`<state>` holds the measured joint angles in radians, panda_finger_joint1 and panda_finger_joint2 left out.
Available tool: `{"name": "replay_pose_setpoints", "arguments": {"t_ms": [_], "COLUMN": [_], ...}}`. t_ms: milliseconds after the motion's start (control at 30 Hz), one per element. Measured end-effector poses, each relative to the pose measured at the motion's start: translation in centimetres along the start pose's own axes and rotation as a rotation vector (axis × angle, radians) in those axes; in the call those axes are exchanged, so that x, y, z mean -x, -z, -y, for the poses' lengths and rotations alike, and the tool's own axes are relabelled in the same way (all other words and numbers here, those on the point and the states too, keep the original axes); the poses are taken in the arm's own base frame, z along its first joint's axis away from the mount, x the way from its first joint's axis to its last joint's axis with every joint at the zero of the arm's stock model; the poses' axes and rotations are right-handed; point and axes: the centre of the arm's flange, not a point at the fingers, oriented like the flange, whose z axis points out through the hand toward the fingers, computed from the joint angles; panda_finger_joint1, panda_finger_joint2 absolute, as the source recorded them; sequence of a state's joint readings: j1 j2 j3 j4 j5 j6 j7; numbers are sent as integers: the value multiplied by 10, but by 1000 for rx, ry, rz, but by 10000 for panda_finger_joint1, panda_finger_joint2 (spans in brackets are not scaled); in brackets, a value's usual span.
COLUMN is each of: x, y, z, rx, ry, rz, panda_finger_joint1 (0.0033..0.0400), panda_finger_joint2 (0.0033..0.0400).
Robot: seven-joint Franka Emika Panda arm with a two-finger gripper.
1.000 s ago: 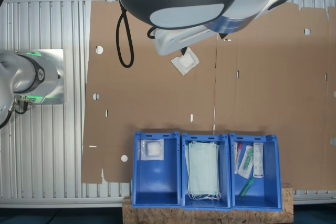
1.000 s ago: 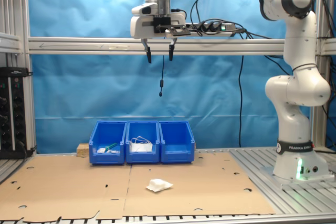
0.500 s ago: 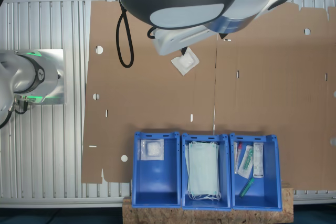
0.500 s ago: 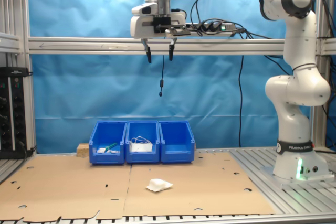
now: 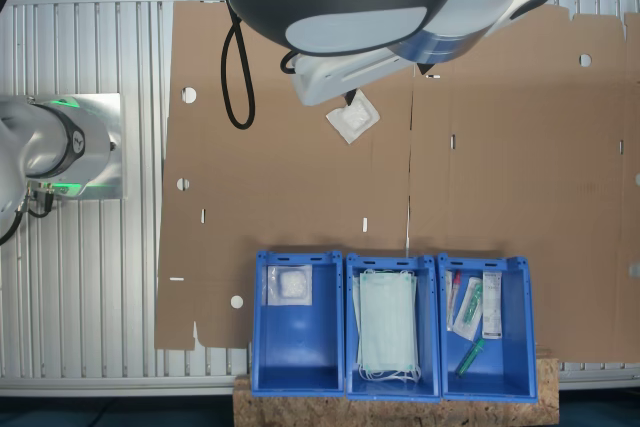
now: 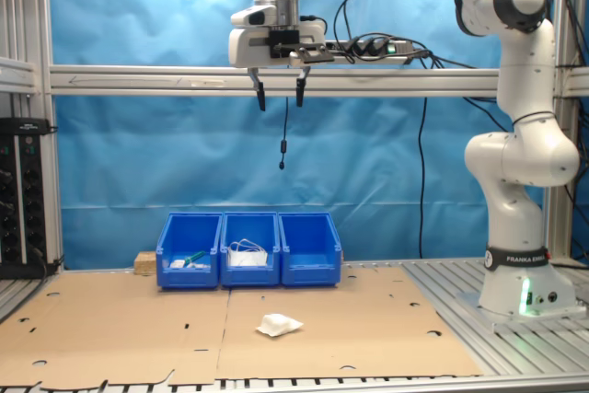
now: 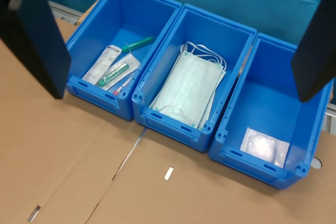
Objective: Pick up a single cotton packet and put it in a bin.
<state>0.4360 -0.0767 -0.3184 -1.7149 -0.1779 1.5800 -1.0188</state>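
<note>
Nothing has shifted over the last second: arm, packet and bins sit exactly as they did in the earlier pictures. Largest first, the Franka arm [image 6: 515,135] reaches out high over the cardboard-covered surface [image 6: 120,329], carrying the end effector [image 6: 279,97] far above the work, its two fingers parted with empty air between them and nothing held. Against the blue backdrop stand three blue bins in a row; in the first exterior view the bin [image 5: 268,372] nearest the robot's base already holds one white packet, the middle bin [image 5: 352,382] holds pale-green masks [image 5: 388,322], and the third bin [image 5: 520,377] holds long narrow packets and small green items. The cotton packet [image 6: 279,324] to be picked lies loose on the cardboard, well apart from the bins and roughly beneath the end effector; the first exterior view shows it [image 5: 354,119] partly under the wrist housing. The risks, as I judge them, come from the long descent and the thin, flat target: a small sideways error could leave the fingers closing on bare cardboard, pressing too hard could scrape or lift the sheet, and the slippery wrapper might slide out during transfer or drop into the wrong bin.
</note>
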Motion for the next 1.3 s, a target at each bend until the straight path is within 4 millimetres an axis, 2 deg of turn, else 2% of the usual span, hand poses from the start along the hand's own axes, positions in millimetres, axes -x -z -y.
{"name": "replay_pose_setpoints", "arguments": {"t_ms": [467, 967, 1300], "x": [-1, -15, -37], "y": [-12, -47, -86], "z": [2, -2, -16], "rx": [-22, -57, -69], "ry": [5, 17, 29], "rz": [13, 48, 84], "panda_finger_joint1": [400, 400, 400], "panda_finger_joint2": [400, 400, 400]}}
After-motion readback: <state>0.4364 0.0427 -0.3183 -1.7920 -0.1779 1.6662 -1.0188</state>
